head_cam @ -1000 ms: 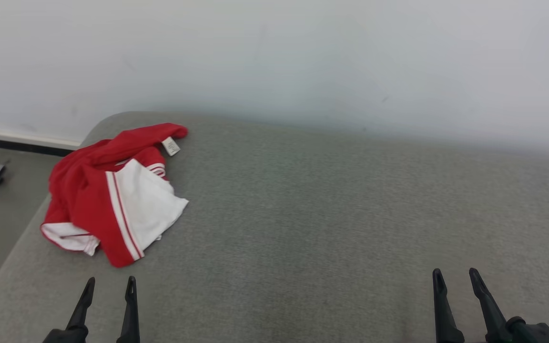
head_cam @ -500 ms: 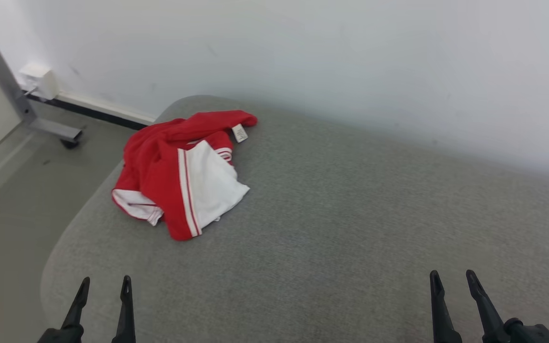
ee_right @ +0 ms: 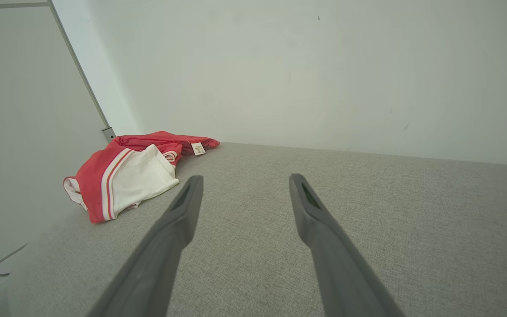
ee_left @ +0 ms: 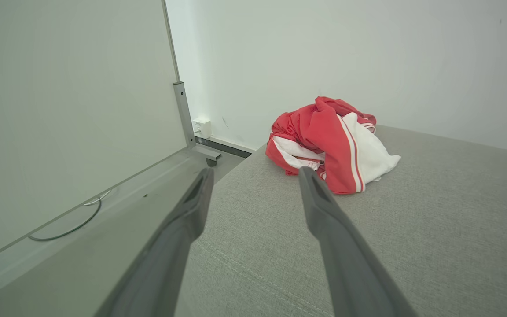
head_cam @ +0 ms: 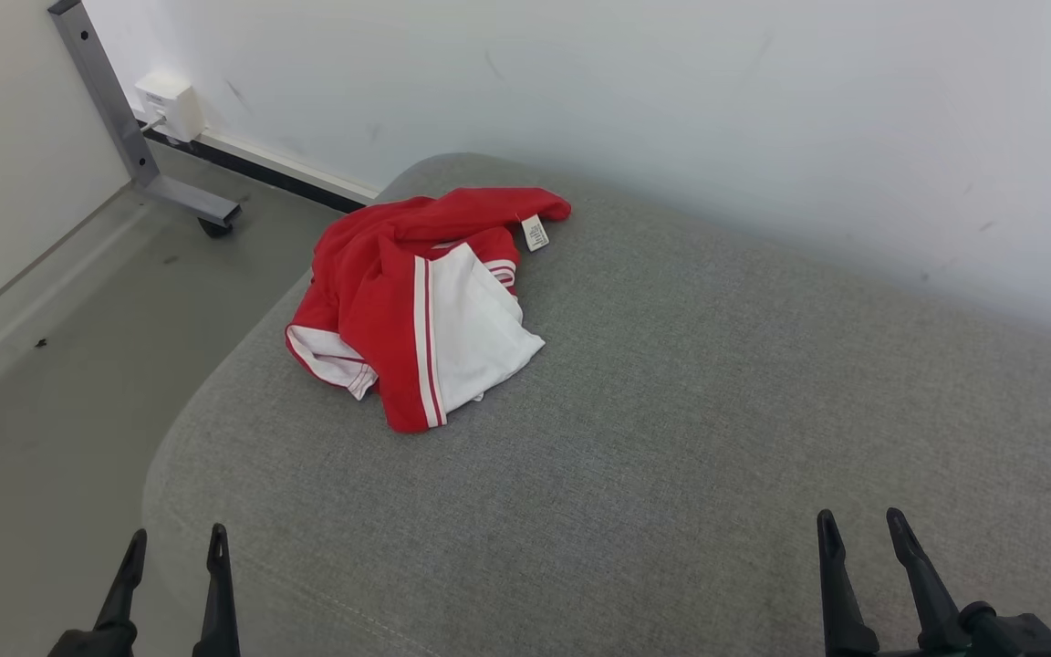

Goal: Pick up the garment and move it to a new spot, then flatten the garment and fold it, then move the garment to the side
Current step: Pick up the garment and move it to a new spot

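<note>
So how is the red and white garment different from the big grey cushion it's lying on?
The crumpled red and white fabric garment is bright and two-coloured; the wide grey fabric cushion is one dull colour. The garment is bunched into folds, the cushion smooth and flat. The garment covers only the cushion's far left corner; the cushion is much bigger. Both are cloth.

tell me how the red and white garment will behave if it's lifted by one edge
The garment lies crumpled in soft folds, so it will probably hang limp rather than hold shape. It looks like thin cloth, likely light. Pushed across the textured grey surface, it would probably bunch up rather than slide whole.
</note>
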